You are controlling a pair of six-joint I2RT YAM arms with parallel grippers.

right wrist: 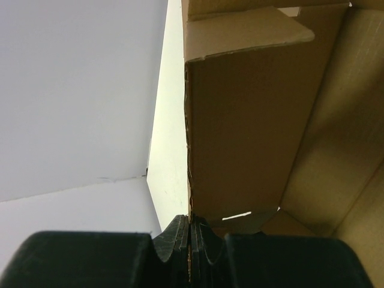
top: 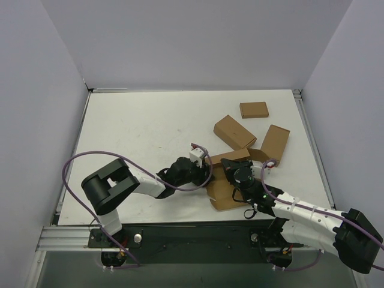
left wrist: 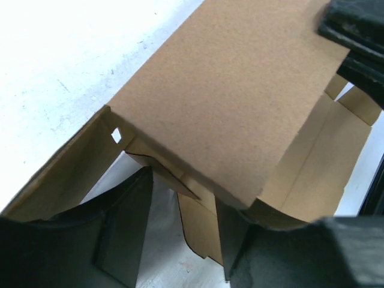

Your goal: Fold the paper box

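1. The half-folded brown cardboard paper box (top: pixel 223 195) lies on the white table (top: pixel 144 132) near its front edge, largely hidden overhead by both arms.
2. The right gripper (right wrist: pixel 191 227) pinches a raised wall's thin edge.
3. The left gripper (left wrist: pixel 180 207) stands parted astride a flap; whether it touches the flap is unclear.

Stretched left arm (top: pixel 138 183) low from its base toward centre, elbow raised near base. Held left gripper (top: pixel 207 173) pointing right, fingers (left wrist: pixel 123 234) apart. Laid right arm (top: pixel 300 210) low, running diagonally in from right base. Aimed right gripper (top: pixel 230 163) up-left, close beside left gripper. Pressed right fingers (right wrist: pixel 177 240) tight together, pinched on box (right wrist: pixel 240 150) wall.
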